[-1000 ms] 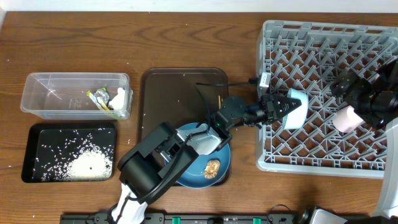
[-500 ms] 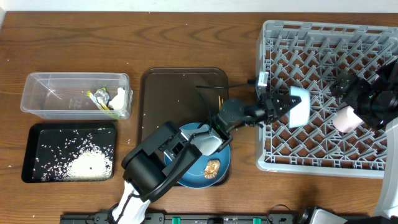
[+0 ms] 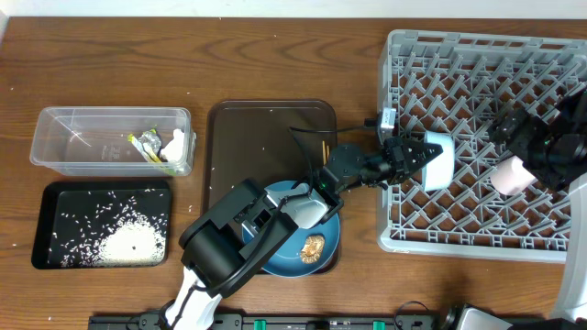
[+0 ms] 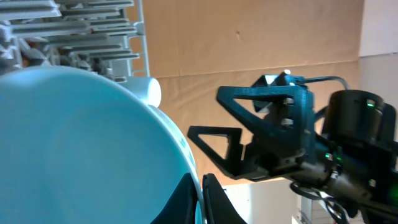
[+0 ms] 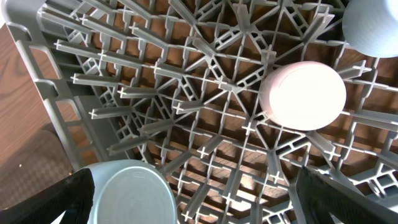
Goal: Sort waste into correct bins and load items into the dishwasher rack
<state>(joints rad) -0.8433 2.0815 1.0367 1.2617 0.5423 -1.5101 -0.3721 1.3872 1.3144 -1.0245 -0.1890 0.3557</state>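
My left gripper point(image 3: 415, 156) is shut on the rim of the small pale blue bowl point(image 3: 440, 160), holding it on edge over the left side of the grey dishwasher rack point(image 3: 477, 240). In the left wrist view the fingers point(image 4: 200, 200) pinch the bowl's rim point(image 4: 93, 143). My right gripper point(image 3: 510, 134) is open and empty above the rack, just over the upturned pink cup point(image 3: 507, 176). In the right wrist view I see the pink cup point(image 5: 303, 94), the bowl point(image 5: 130, 194) and the blue cup point(image 5: 373, 25). The blue plate point(image 3: 280, 261) holds a brown food lump point(image 3: 314, 246).
The chopsticks point(image 3: 310, 136) lie on the dark brown serving tray point(image 3: 238, 156). The clear tub point(image 3: 73, 137) holds the wrapper and tissue point(image 3: 158, 145). The black tray point(image 3: 55, 206) holds rice point(image 3: 128, 240). My left arm reaches across the plate and the brown tray.
My left gripper nudged the bowl slightly to the right and back over the rack's left side. The right arm has not moved.
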